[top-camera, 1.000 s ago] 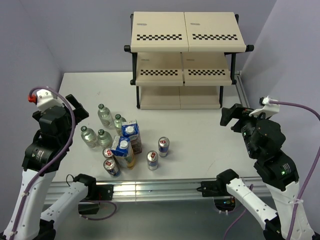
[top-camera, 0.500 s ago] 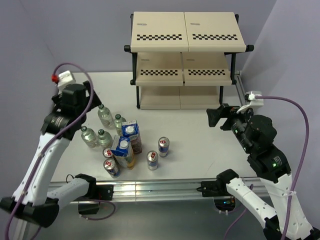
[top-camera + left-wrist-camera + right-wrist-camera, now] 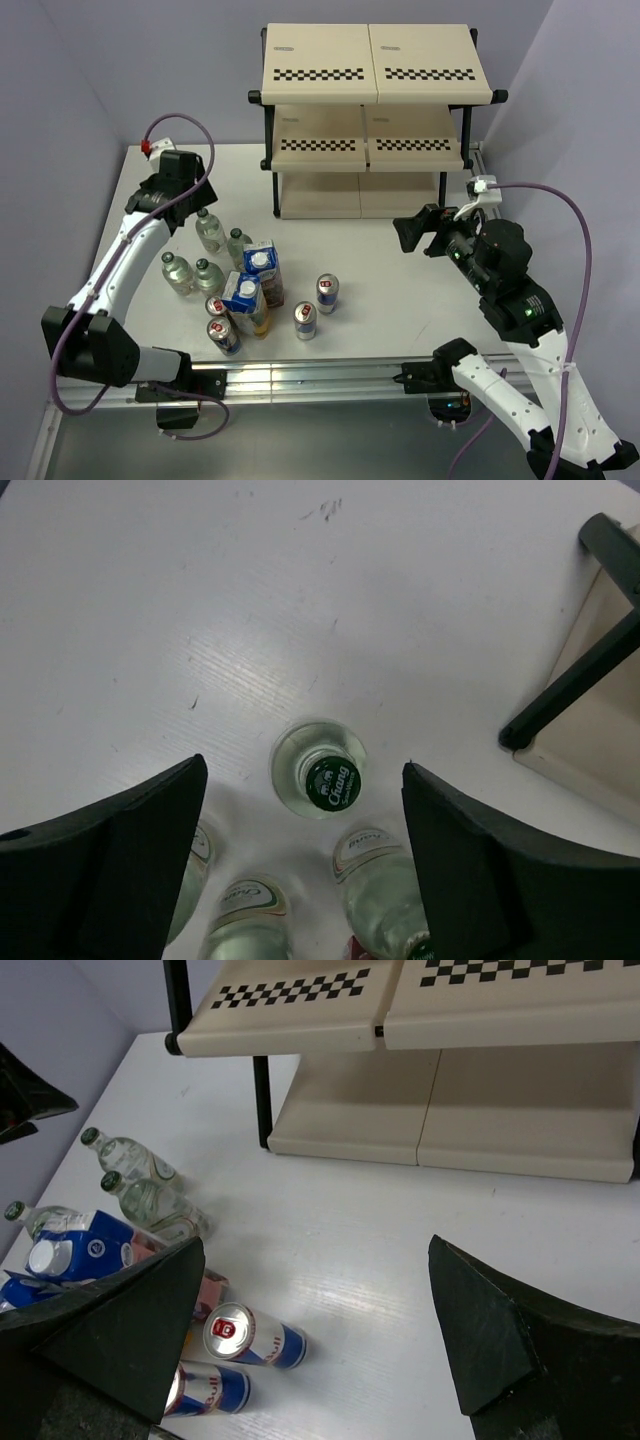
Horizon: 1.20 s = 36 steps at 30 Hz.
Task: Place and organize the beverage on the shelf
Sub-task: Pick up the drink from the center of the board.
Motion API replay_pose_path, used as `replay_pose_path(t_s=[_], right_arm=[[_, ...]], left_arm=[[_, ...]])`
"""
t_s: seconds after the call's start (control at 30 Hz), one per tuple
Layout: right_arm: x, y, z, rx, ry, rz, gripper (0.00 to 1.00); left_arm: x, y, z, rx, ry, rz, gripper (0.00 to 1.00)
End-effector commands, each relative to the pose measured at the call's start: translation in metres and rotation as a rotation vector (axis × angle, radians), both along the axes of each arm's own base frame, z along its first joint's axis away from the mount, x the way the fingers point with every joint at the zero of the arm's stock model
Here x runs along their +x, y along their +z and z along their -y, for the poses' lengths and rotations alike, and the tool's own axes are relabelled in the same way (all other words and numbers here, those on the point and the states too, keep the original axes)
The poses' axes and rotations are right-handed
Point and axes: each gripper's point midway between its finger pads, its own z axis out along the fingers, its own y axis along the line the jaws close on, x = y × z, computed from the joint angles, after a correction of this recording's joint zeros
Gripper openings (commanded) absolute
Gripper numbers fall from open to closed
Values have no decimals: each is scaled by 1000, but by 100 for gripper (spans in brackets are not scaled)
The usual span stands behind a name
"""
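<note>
The table top [image 3: 200, 600] is white and matt, finely grained, with a few dark scuffs. The bottles [image 3: 292, 770] are clear glossy plastic with smooth green caps [image 3: 333, 781]. The cans [image 3: 255, 1338] look like shiny metal, silver on top. The cartons [image 3: 266, 283] are printed, faintly glossy card. The shelf boards [image 3: 370, 60] are cream, matt and smooth; the tube frame [image 3: 570, 690] is black satin.

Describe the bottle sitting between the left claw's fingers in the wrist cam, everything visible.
The bottle is small, of clear plastic, with a dark green screw cap printed "Chang" in white. It looks sealed and stands upright on the white table, seen almost straight from above. It is the bottle of its group farthest from the arms. The open left claw hangs above it, fingers to either side, not touching. Three more bottles stand close by; whether they touch it cannot be told.
</note>
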Motion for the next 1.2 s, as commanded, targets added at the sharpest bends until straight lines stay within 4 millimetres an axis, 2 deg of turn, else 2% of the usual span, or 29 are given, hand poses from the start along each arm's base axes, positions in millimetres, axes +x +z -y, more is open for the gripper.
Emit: replay_pose_path(t_s=[0.0,0.03,0.17,0.27,0.43,0.53,0.57,0.67,0.73,0.77,0.8,0.9,1.03,1.07,1.13,1.17], right_arm=[[4,16,-8,47,29,68,100],[3,16,-12,49,52,68,100],[4,16,-12,42,49,71,100],[4,16,-11,41,43,76,100],[5,12,-10,32,38,75,100],[6,10,-11,26,45,71,100],[6,9,-12,22,52,68,100],[6,7,-17,19,82,62,100],[7,5,-19,18,88,56,100],[8,5,-20,17,91,57,100],[10,6,-20,17,90,63,100],[17,8,-25,20,98,74,100],[25,23,-41,21,171,128,100],[29,27,-50,30,209,140,100],[30,40,-64,33,288,167,100],[29,40,-78,38,369,162,100]], left_arm=[[16,0,1,-13,6,15,82],[19,-11,2,-10,12,-18,80],[22,-28,2,-6,27,-60,67],[21,-48,5,-11,23,-104,65],[22,-60,17,15,10,-124,53],[23,-64,20,18,6,-142,41],[23,-65,19,25,12,-143,35],[24,-64,22,22,9,-139,33],[24,-60,20,32,18,-135,24],[23,-54,17,40,29,-129,5],[23,-47,13,57,46,-116,0],[25,-8,8,62,63,-27,0],[30,66,11,45,20,139,0],[32,94,11,36,15,198,0],[28,122,11,35,-1,237,0],[27,147,13,20,-14,287,0]])
